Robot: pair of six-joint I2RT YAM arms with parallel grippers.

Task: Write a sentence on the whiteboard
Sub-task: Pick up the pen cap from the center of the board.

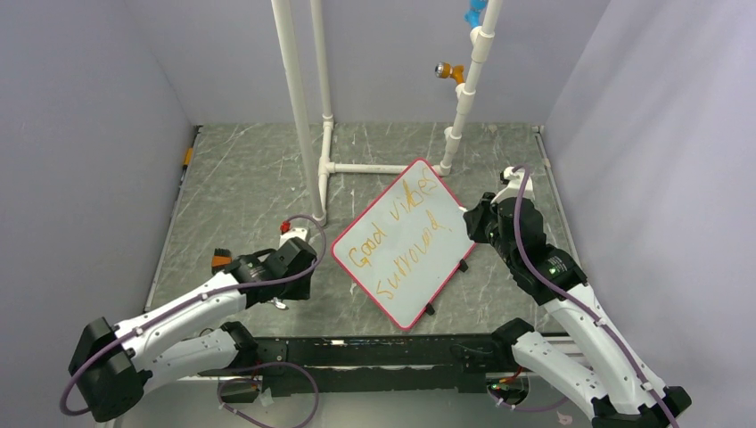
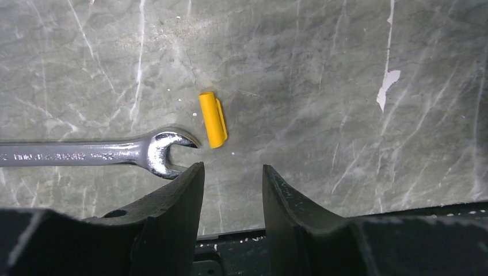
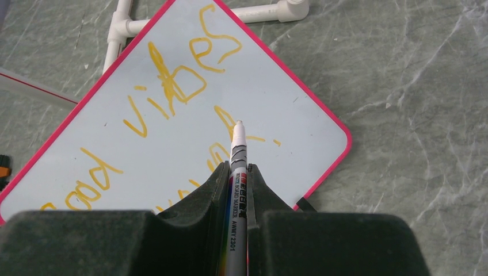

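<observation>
- Judging by the orange-yellow handwritten sentence (image 1: 392, 236), two lines starting "Good vibes", on the pale, pink-rimmed whiteboard (image 1: 412, 290) lying mid-table, you are nearly done.
- Your right gripper (image 3: 237, 168) pinches a white whiteboard marker (image 3: 239, 144) at the second line's end.
- Your left gripper (image 2: 230, 172) hangs half-parted and empty near a yellow plastic cap (image 2: 213, 119).
- You cannot tell whether the tip touches the board, but the last letters are readable.

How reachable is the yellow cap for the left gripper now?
Probably yes: the left gripper is open and the yellow cap lies just ahead. The wrench head sits close beside it and might get nudged.
</observation>
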